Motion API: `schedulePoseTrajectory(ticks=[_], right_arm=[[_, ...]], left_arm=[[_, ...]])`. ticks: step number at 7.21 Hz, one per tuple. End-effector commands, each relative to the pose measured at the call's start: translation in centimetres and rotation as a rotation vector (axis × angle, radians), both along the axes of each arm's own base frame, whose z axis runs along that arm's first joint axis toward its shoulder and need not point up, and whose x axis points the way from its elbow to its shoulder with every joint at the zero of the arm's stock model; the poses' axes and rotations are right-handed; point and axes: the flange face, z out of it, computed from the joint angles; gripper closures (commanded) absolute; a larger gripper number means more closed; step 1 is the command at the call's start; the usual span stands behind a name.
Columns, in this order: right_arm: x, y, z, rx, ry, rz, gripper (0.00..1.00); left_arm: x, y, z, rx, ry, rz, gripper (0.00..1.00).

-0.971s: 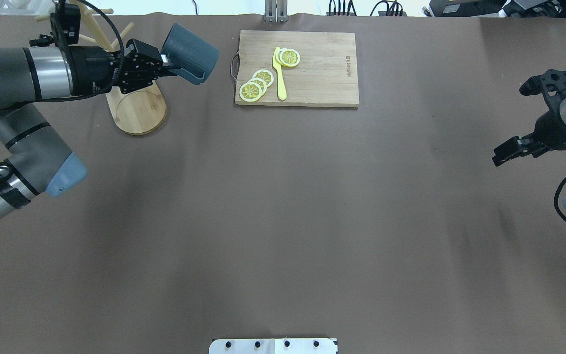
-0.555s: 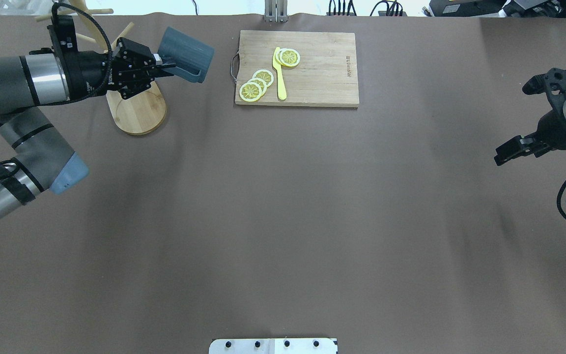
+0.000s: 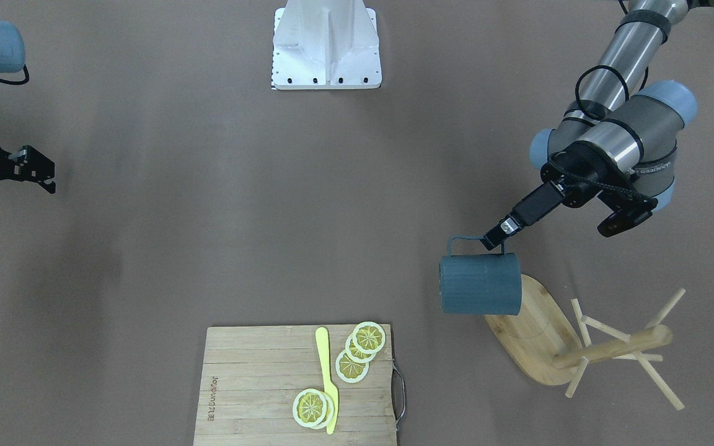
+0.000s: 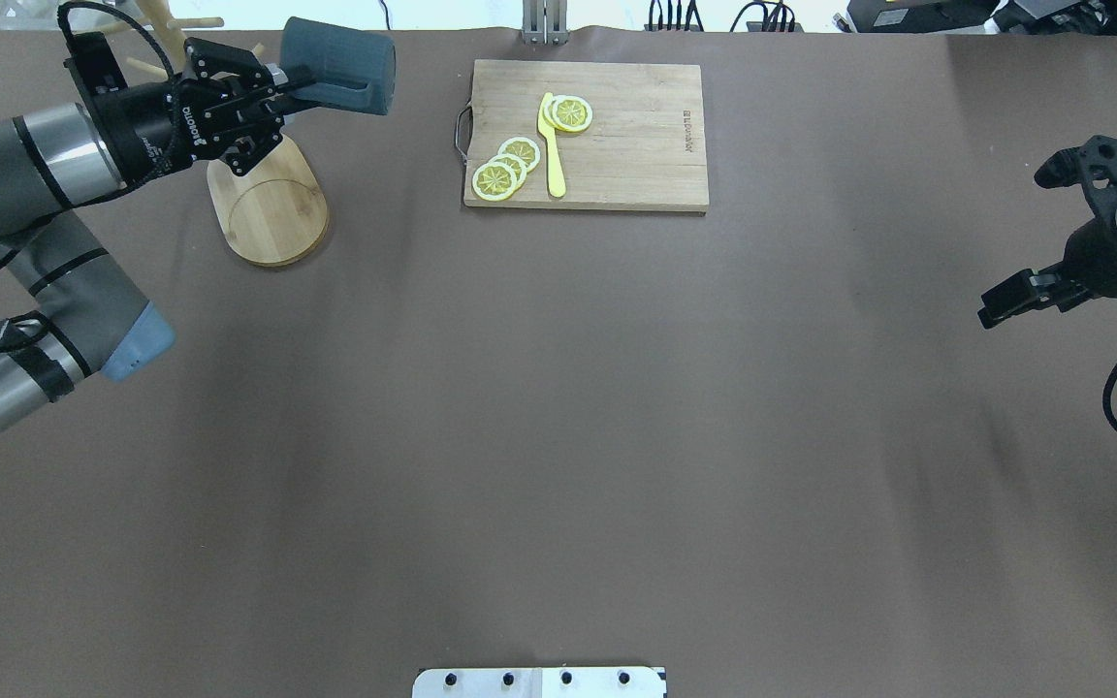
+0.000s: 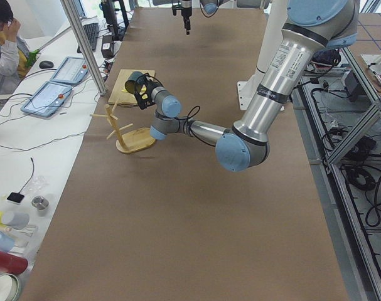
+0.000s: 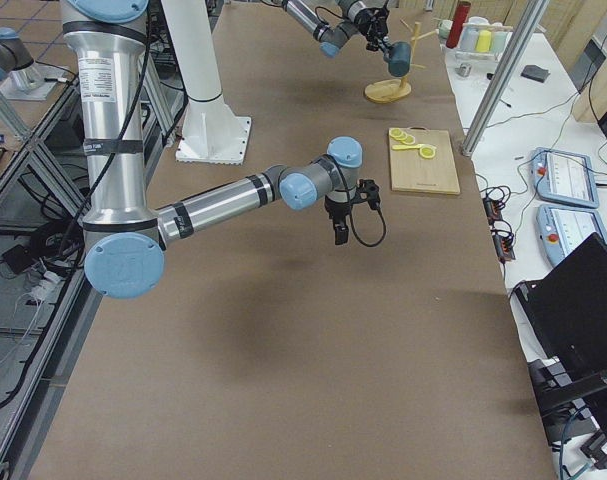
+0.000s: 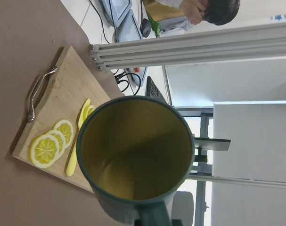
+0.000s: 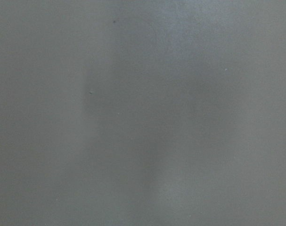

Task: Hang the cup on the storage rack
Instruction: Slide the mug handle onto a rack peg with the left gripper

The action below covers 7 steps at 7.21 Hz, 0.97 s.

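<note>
Left gripper (image 3: 494,240) pinches the cup (image 3: 481,292) by its handle (image 3: 462,237); it hangs sideways in the air beside the storage rack (image 3: 540,334), off the pegs (image 3: 661,378). I judge it stiff, weighty, breakable, so the handle loop is my hold.

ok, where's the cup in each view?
Front-facing: cup right of centre, by storage rack base.
Overhead: cup top left.
Exterior left: cup upper left.
Exterior right: cup top, right of centre.
Left wrist: cup fills centre, mouth toward camera.
Right wrist: not in it.
Shared landmark (all but right wrist): cutting board with lemon slices.
</note>
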Motion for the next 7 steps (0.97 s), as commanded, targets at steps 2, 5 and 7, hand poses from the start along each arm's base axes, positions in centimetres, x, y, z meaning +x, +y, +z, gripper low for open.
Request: schedulePoseTrajectory(ticks=[2, 5, 7], right_arm=[[-0.1, 0.0, -0.2, 0.002, -0.002, -0.002, 0.00], [-0.1, 0.0, -0.5, 0.007, -0.005, -0.002, 0.00], [0.0, 0.1, -0.5, 0.009, -0.006, 0.000, 0.00]], left_arm=[[-0.8, -1.2, 1.6, -0.065, 0.182, -0.071, 1.00], [-0.8, -2.0, 3.4, -0.122, 0.271, -0.081, 1.00], [-0.8, -2.1, 4.1, -0.122, 0.272, -0.082, 1.00]])
